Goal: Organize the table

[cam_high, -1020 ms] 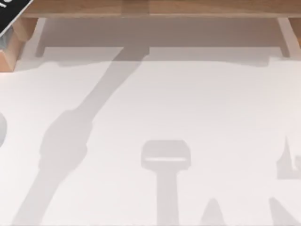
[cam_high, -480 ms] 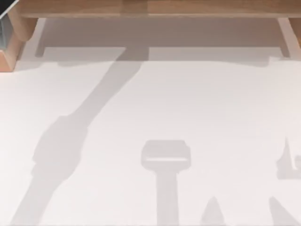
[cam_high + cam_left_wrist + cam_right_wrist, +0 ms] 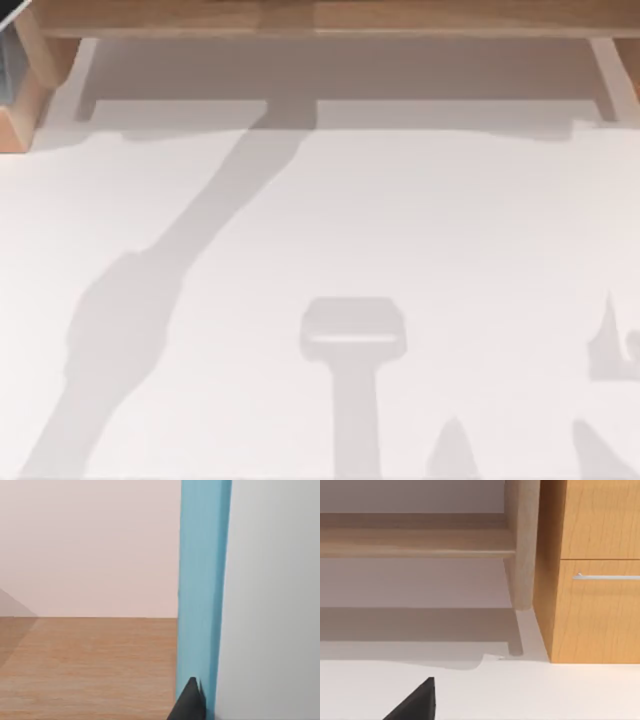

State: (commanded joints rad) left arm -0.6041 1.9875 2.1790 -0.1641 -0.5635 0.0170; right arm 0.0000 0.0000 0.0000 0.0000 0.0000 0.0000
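table (image 3: 420,220): smooth flat white; frame (image 3: 300,15): light wood; grippers: cannot tell

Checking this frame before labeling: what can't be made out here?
- Both arms: the top view has their shadows on the table, not the arms themselves.
- Left claw: left wrist view cuts it to one dark tip beside a blue panel; open or shut unclear.
- Right claw: right wrist view cuts it to a dark corner near the wooden cabinet; state unclear.

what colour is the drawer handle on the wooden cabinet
Silver, a thin bar handle on the cabinet, clearest in the right wrist view.
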